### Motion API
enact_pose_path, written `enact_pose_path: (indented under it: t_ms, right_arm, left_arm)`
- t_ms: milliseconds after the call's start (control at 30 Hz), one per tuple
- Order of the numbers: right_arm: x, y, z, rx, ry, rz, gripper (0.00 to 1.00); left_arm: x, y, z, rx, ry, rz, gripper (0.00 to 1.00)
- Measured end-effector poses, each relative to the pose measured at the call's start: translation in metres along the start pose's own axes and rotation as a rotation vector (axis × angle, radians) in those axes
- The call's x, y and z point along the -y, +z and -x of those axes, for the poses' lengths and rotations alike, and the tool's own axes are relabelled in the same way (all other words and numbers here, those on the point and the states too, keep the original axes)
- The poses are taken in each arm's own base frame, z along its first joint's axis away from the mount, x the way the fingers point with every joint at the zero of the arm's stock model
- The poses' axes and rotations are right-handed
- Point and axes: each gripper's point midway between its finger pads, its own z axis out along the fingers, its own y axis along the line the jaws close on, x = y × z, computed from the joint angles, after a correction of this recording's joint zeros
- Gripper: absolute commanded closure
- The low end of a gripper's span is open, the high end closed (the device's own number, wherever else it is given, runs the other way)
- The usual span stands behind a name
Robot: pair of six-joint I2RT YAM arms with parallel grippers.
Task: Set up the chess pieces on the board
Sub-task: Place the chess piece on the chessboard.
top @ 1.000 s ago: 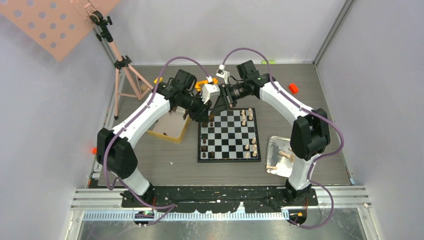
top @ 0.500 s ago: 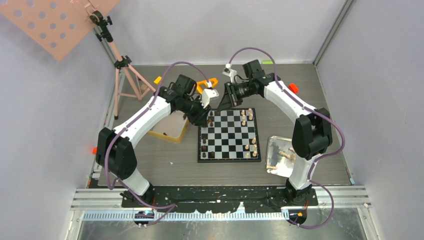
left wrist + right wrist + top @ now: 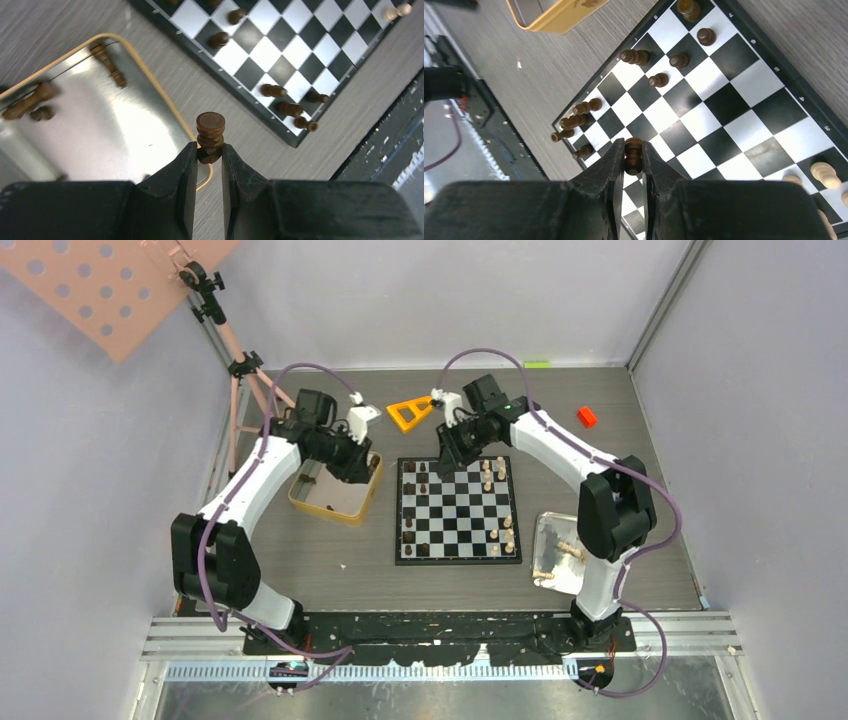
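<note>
The left gripper (image 3: 208, 150) has its jaws pinching a dark chessman (image 3: 210, 131) by the stem. The piece's long axis runs on in line with the fingers, and its flat round end points away from the wrist. It hangs over the rim of the gold tin (image 3: 150, 82), just beside the board (image 3: 300, 50).

The right gripper (image 3: 633, 152) has its jaws pressed onto the other dark chessman (image 3: 633, 148), likewise lengthwise between them, above the board's squares.

The left wrist view shows dark pieces (image 3: 30, 100) lying inside the tin. The right wrist view shows several others (image 3: 584, 106) standing upright along one board edge.

Only the top view takes in the silver tray (image 3: 548, 522) with pale pieces (image 3: 572, 550) on the bench (image 3: 330, 560), right of the board.

Small characters line the board's border, too small to read.
</note>
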Motion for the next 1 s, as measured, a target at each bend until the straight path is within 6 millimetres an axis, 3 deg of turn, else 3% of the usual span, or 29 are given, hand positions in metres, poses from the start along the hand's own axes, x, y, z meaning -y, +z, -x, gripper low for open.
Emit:
enact_pose_path:
  t_ms: [267,467,1000]
  right_arm:
    - [-0.010,0.049,-0.021,-0.139,-0.157,-0.136,0.98]
    - [-0.012,0.080,-0.034,-0.232,-0.243,-0.201,0.98]
    - [-0.001,0.097,-0.041,-0.308,-0.309,-0.301,0.97]
  left_arm:
    - [-0.044,-0.026,-0.013,0.028,-0.154,0.122,0.98]
    - [-0.053,-0.032,-0.016,0.038,-0.201,0.143,0.98]
    - [-0.052,-0.033,-0.015,0.044,-0.201,0.136,0.98]
